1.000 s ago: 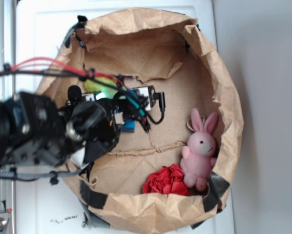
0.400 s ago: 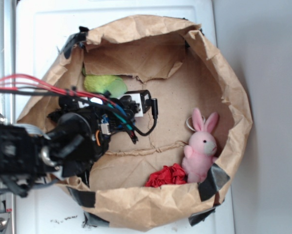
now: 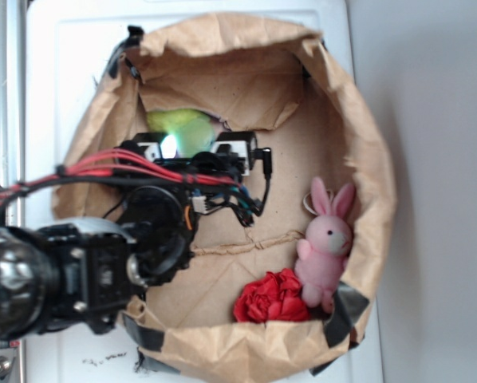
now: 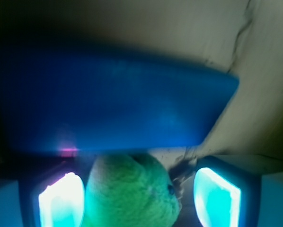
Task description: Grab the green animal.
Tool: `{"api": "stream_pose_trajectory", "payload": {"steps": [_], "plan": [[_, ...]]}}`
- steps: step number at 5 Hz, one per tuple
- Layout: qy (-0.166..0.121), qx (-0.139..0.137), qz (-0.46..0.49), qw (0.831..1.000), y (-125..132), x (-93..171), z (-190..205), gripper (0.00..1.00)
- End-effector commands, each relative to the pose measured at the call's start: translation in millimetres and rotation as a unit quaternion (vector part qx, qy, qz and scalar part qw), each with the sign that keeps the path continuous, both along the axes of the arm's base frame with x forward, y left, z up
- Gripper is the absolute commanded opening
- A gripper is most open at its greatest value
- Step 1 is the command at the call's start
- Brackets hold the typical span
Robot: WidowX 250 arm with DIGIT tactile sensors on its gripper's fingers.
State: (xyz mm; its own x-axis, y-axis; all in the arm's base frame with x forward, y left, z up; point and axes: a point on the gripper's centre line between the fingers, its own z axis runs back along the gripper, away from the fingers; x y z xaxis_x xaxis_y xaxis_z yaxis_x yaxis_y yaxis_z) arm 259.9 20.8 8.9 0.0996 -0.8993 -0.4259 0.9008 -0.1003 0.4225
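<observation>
So everything's sitting inside a paper bag (image 3: 366, 144) that lies on the surface (image 3: 63, 64). The plush frog (image 3: 183, 128) is at the far end of the bag, left of centre, under a torn flap of paper, with the pincer (image 3: 192, 148) right over it. In the wrist view, the frog (image 4: 129, 191) sits between the two fingers (image 4: 61, 198), block (image 4: 113, 104) just beyond it. Bunny (image 3: 326, 247) leans on the right wall, the crumpled flower (image 3: 272, 297) touching its left side, near the front edge.
</observation>
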Motion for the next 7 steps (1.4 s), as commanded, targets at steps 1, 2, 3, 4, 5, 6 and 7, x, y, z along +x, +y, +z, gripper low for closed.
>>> {"api": "stream_pose_trajectory", "payload": {"steps": [1,2,3,4,5,6,7], "plan": [[0.057,-0.034,0.011,0.998,-1,6,-5,1.0],[0.117,-0.062,0.002,0.991,-2,1,-1,1.0],[0.175,-0.112,-0.003,0.978,5,3,23,1.0],[0.207,-0.162,-0.01,0.965,13,12,32,1.0],[0.206,-0.167,-0.009,0.964,16,14,34,1.0],[0.207,-0.173,-0.008,0.963,19,17,36,1.0],[0.207,-0.172,0.004,0.963,23,27,34,1.0]]}}
